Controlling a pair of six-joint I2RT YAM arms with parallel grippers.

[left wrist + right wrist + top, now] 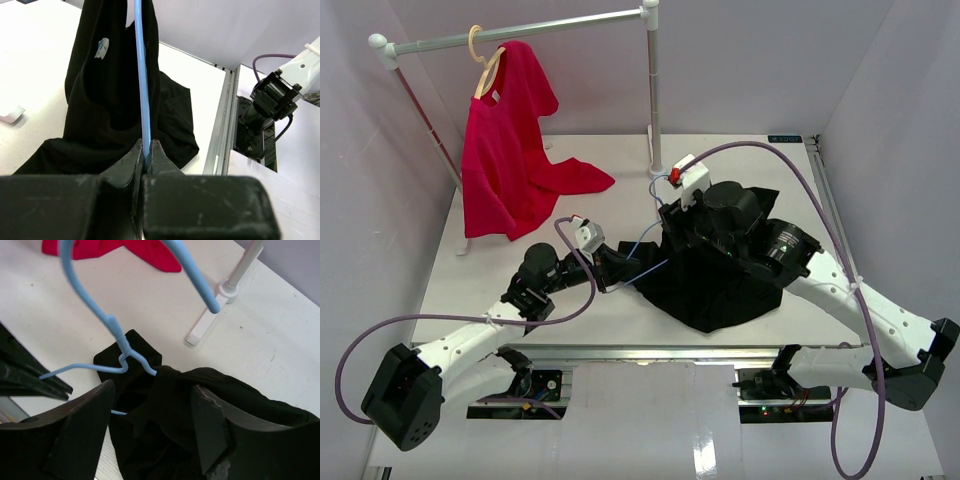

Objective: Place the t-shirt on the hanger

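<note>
While the left gripper [147, 150] pinches the light-blue wire hanger [141, 75] steady, the right gripper [150, 425], jaws spread, straddles the black t-shirt [250, 405], likely to draw it on.

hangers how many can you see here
2. The light-blue wire hanger is mid-table, clamped in the left fingers, partly inside the black t-shirt. The tan wooden hanger hangs on the rail, carrying the red shirt.
</note>
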